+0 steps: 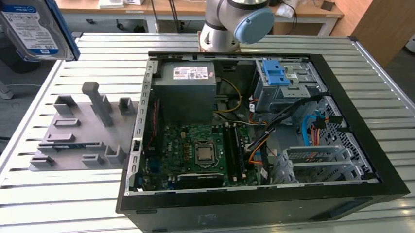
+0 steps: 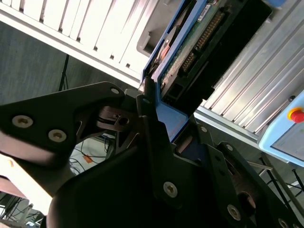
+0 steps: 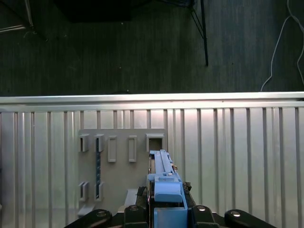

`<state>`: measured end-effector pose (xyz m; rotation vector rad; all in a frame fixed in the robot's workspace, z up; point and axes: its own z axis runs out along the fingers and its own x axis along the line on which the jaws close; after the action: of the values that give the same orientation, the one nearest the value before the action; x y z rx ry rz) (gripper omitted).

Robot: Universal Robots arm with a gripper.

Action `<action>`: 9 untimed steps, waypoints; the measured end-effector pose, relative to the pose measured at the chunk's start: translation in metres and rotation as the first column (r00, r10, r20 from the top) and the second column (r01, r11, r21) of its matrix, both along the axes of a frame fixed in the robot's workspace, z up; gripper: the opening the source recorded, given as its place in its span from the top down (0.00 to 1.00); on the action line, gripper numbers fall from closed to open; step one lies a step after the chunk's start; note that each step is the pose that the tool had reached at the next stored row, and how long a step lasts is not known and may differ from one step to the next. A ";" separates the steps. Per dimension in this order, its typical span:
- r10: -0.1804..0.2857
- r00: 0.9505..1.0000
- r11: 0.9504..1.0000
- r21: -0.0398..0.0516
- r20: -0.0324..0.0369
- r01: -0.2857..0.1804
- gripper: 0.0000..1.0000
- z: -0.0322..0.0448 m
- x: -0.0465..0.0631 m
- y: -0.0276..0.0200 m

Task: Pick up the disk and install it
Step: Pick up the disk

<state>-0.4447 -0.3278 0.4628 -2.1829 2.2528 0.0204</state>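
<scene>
The disk [image 1: 36,29], a silver hard drive with a white-and-blue label and a blue bracket, hangs high above the table at the exterior view's upper left. In the second wrist view my gripper [image 2: 164,126] is shut on the blue-edged disk [image 2: 183,45], with the black fingers [image 2: 147,114] clamped against its bracket. In the first wrist view the disk [image 3: 164,183] stands edge-on between the jaws of the gripper [image 3: 166,213], above the grey fixture plate [image 3: 121,161].
An open black computer case [image 1: 363,145] lies on the slatted metal table [image 1: 65,199]. Inside are a grey drive cage with blue latches [image 1: 285,80], a power supply [image 1: 188,92], a motherboard [image 1: 201,153] and cables. A grey fixture plate [image 1: 84,131] lies on the exterior view's left. The arm's base [image 1: 230,24] stands behind the case.
</scene>
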 end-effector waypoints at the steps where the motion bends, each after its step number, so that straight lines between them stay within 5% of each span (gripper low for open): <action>1: 0.000 1.000 1.000 0.000 0.000 0.000 0.64 0.0016 0.000 0.0000; 9: 0.000 1.000 1.000 0.000 0.000 0.000 0.64 0.0146 0.000 0.0000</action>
<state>-0.4447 -0.3278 0.4774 -2.1829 2.2528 0.0204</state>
